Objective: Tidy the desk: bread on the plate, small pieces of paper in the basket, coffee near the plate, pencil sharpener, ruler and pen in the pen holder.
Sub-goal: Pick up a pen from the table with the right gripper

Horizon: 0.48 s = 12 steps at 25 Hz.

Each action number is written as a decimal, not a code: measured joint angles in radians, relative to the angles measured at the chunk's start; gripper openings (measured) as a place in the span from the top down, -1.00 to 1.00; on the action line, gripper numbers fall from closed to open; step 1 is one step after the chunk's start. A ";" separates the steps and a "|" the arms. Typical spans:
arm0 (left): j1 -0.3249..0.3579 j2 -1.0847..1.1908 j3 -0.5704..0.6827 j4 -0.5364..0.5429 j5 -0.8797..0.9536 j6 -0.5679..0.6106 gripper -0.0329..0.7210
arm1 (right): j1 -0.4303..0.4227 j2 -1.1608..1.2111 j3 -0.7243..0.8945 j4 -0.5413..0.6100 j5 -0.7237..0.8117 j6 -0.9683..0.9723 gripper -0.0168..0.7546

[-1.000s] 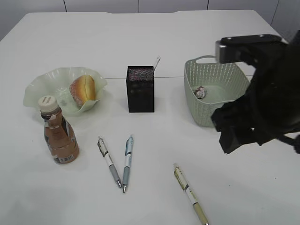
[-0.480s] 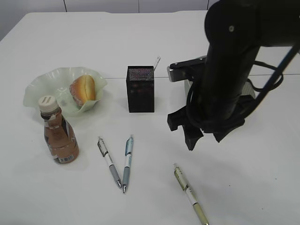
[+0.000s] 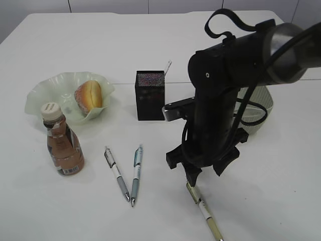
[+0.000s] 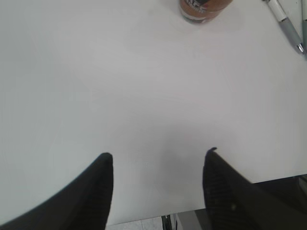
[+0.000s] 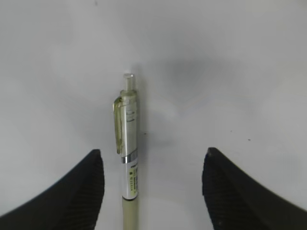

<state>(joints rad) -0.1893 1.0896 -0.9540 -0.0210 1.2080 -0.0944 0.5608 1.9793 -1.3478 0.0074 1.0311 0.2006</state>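
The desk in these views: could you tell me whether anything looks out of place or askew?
Three pens lie loose on the table: a grey pen, a blue pen and an olive pen, all outside the pen holder.

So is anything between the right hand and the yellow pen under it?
Nothing visible. The right hand is open, and the yellow pen lies on bare table between its fingers, nearer the left one, with nothing over it.
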 joint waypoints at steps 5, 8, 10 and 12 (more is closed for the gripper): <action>0.000 0.000 0.000 0.000 0.011 -0.002 -0.24 | 0.028 0.022 -0.002 0.011 -0.019 -0.015 -0.27; 0.000 0.000 0.000 0.000 0.011 -0.002 -0.24 | 0.031 0.037 -0.002 0.028 -0.035 -0.018 -0.27; 0.000 0.000 0.000 0.000 0.011 -0.002 -0.24 | 0.031 0.049 -0.002 0.037 -0.043 -0.018 -0.27; 0.000 0.000 0.000 0.000 0.011 -0.002 -0.24 | 0.033 0.062 -0.002 0.041 -0.051 -0.018 -0.27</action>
<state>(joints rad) -0.1893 1.0896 -0.9540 -0.0210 1.2191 -0.0961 0.5940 2.0416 -1.3494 0.0481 0.9804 0.1826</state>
